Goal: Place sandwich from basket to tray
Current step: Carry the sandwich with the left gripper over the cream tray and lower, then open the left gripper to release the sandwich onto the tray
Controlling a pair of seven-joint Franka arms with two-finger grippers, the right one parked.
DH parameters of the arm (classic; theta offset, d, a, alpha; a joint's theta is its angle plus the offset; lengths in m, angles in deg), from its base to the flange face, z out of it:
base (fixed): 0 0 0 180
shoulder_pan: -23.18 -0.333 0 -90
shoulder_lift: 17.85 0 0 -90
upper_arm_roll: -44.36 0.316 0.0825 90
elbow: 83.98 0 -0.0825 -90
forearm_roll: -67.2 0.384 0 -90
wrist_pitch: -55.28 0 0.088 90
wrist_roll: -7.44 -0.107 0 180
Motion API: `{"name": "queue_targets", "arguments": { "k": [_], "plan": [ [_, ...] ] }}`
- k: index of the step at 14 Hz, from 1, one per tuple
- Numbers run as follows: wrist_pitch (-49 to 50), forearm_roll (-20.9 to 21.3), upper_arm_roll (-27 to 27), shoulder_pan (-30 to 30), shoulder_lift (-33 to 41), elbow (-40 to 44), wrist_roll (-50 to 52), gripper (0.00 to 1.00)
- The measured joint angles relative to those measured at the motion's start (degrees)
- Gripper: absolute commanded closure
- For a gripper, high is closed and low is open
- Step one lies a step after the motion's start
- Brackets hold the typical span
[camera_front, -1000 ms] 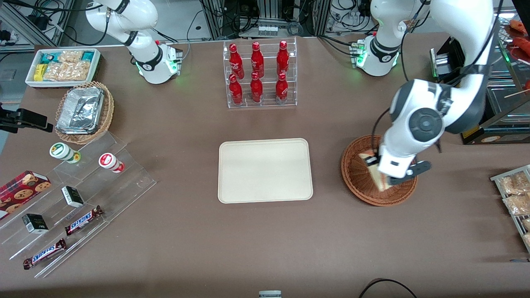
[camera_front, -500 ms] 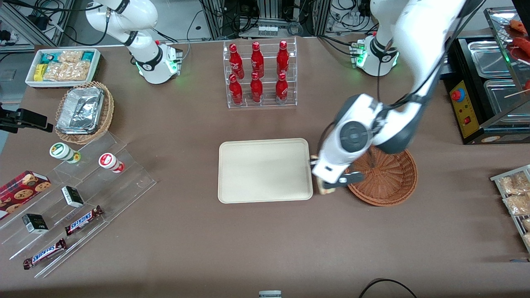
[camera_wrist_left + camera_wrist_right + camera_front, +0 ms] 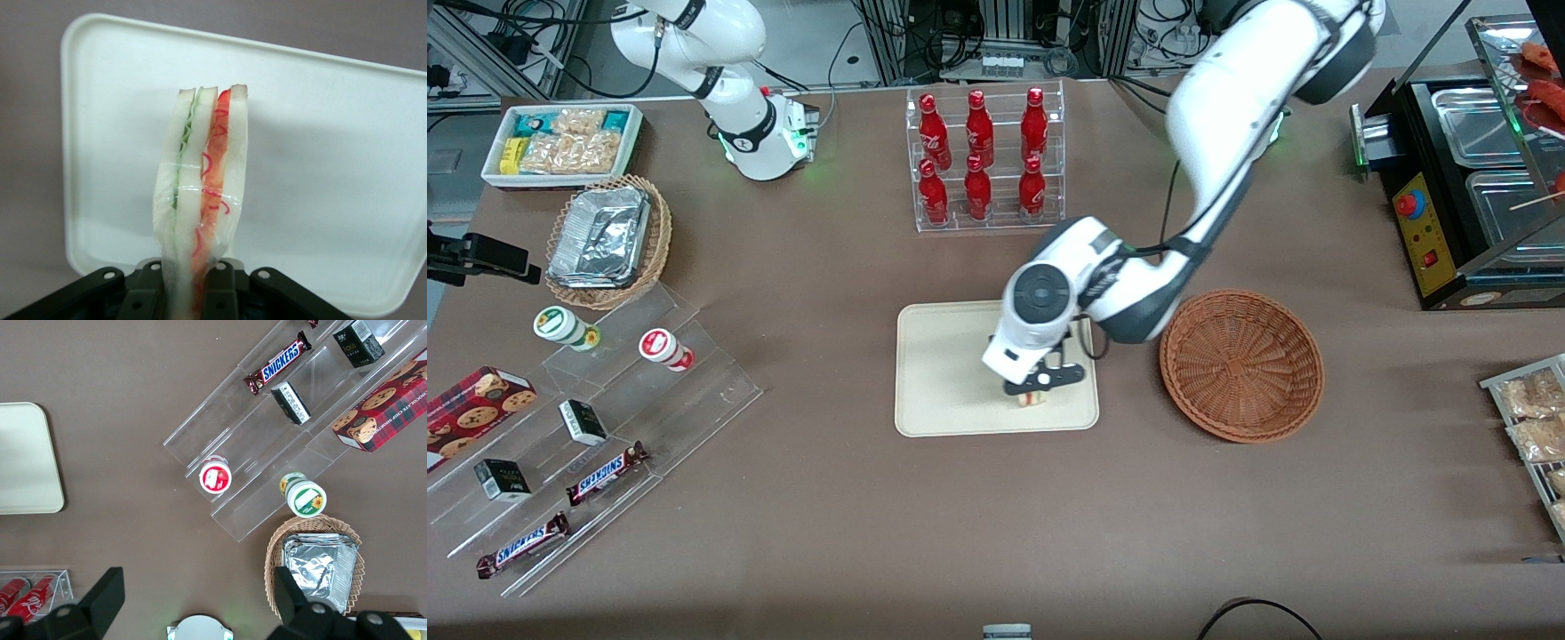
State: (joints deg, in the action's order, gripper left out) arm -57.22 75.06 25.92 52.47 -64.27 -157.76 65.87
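— What sort of place is shown?

— A robotics lab dressed up as a snack shop. 2 white arm bases (image 3: pixel 765 133) are bolted to a brown table (image 3: pixel 827 498), with cables and metal racks (image 3: pixel 1005 36) seen at its edge.

— And the shop side?

— 6 red bottles (image 3: pixel 980 160) are lined in a clear rack, Snickers bars (image 3: pixel 605 471) are laid on clear stepped shelves (image 3: pixel 267 460), snack packets are kept in a white bin (image 3: pixel 560 142), and a steel warming counter (image 3: pixel 1476 178) is set toward the working arm's end.
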Motion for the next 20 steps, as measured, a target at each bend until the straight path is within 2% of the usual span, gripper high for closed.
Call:
{"name": "queue_targets", "arguments": {
  "k": [3,9,10,11,17,20],
  "plan": [
    [-0.01,0.0,5.8,8.15,-3.77,4.12,4.5,1.0],
    [0.02,0.0,6.82,9.38,-5.84,5.92,6.12,1.0],
    [0.01,-0.01,6.8,9.39,-5.96,5.93,6.3,0.65],
    [-0.08,-0.01,6.8,9.39,-6.12,5.96,6.39,0.01],
    [0.05,-0.02,6.8,9.37,-5.8,7.94,7.18,0.0],
    [1.82,-0.02,6.8,9.18,-3.2,8.99,7.05,0.0]
  ]
}}
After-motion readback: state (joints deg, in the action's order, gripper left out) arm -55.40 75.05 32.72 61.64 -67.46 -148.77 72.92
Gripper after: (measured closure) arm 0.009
